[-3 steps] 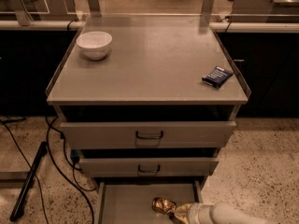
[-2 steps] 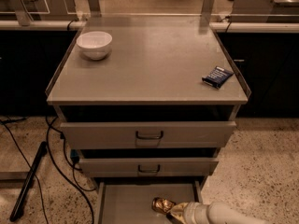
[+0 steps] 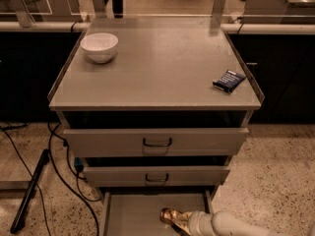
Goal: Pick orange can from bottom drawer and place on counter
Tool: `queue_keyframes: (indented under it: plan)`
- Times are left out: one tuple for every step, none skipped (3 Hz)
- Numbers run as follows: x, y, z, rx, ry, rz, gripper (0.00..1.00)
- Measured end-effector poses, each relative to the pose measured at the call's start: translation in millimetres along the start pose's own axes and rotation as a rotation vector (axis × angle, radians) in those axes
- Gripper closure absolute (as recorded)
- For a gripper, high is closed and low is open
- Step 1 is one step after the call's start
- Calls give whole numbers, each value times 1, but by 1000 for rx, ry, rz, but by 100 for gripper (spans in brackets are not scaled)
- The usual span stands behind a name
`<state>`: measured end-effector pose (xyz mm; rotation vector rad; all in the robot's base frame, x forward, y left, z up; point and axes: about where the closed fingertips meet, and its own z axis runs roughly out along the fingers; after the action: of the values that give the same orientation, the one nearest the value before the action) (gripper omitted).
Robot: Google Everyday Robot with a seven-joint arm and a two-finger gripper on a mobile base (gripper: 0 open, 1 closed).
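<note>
Gripper: the gripper (image 3: 186, 221) sits low in the bottom drawer, at the lower edge of the view, on the end of a white arm (image 3: 234, 226) that reaches in from the lower right.
Gripper state: it cannot be told whether it is wide, narrow or holding anything. Its tip meets the right side of the can and the contact is hidden.
Orange can: the orange can (image 3: 171, 215) is a small, shiny orange-gold can lying on the drawer floor right of centre. It is directly against the tip of the gripper, on its left.
Bottom drawer: the bottom drawer (image 3: 132, 214) is pulled out toward the viewer as a flat grey tray with low side walls. It is the lowest of three.
Middle drawer: the middle drawer (image 3: 118, 176) is a grey front with a dark loop handle, directly above the tray and slightly pulled out.
Top drawer: the top drawer (image 3: 108, 141) is a wider grey front with a dark loop handle, also slightly pulled out.
Counter: the counter (image 3: 162, 68) is the flat grey cabinet top, with a low rim along its sides.
On the counter: a white bowl (image 3: 99, 46) stands upright near the back left corner. A dark blue packet (image 3: 229, 80) lies flat near the right rim, well apart from the bowl.
Floor: the speckled floor (image 3: 275, 171) surrounds the cabinet. Dark cables (image 3: 58, 161) trail at the left, beside a black rod (image 3: 29, 193) lying on the floor.
</note>
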<state>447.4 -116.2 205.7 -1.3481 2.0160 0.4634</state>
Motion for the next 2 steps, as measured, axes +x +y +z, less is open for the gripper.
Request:
queue_keyframes:
  plan:
    - [10,-4,20,-8,21,-2,51]
    - [19,-7,34,-20,45,2,37]
